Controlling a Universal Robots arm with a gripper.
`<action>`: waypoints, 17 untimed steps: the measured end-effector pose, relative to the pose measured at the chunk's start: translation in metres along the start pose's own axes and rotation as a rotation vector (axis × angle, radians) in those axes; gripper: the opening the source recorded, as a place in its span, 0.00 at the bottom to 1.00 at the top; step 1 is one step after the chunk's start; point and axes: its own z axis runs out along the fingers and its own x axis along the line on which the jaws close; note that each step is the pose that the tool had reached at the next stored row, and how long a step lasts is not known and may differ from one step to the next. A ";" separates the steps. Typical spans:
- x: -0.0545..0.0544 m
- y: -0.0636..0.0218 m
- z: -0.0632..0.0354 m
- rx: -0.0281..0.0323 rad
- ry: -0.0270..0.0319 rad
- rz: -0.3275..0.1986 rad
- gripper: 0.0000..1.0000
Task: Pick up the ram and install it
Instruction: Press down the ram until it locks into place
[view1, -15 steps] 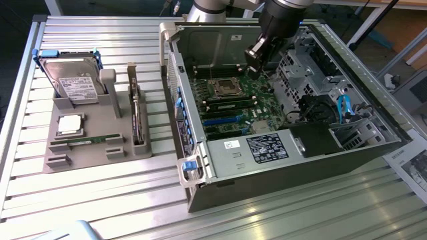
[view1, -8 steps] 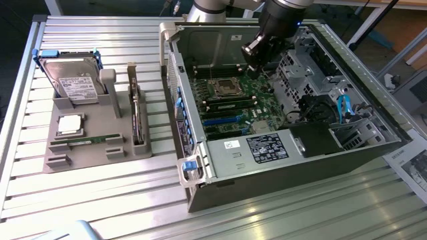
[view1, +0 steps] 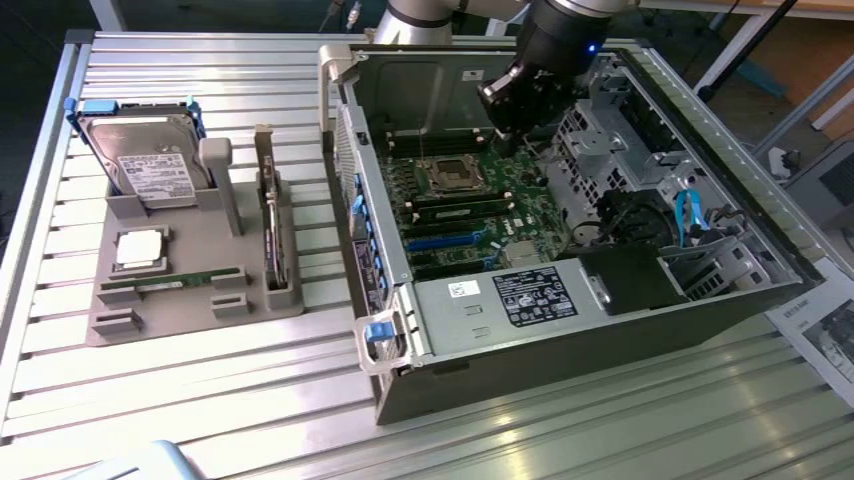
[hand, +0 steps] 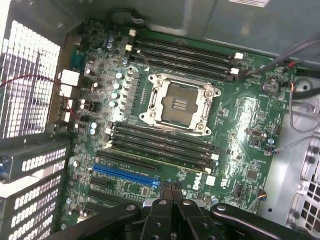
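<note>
Green motherboard (view1: 467, 205) fills the open computer case (view1: 561, 330) at the centre of the exterior view. Over its upper part hangs the black gripper (view1: 514, 130), fingers (hand: 172, 192) pressed together, holding nothing. One ram (view1: 171, 283) stick lies in the grey holder tray (view1: 174, 320) at the left of that frame, below the silver processor chip (view1: 140, 250) and the hard drive (view1: 144, 165).
</note>
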 end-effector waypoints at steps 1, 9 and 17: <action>0.000 0.0000 0.0000 -0.0009 0.0000 0.014 0.10; 0.000 0.0001 0.0000 -0.0027 -0.0060 0.060 0.10; 0.000 0.0001 0.0000 0.0004 -0.0244 0.060 0.10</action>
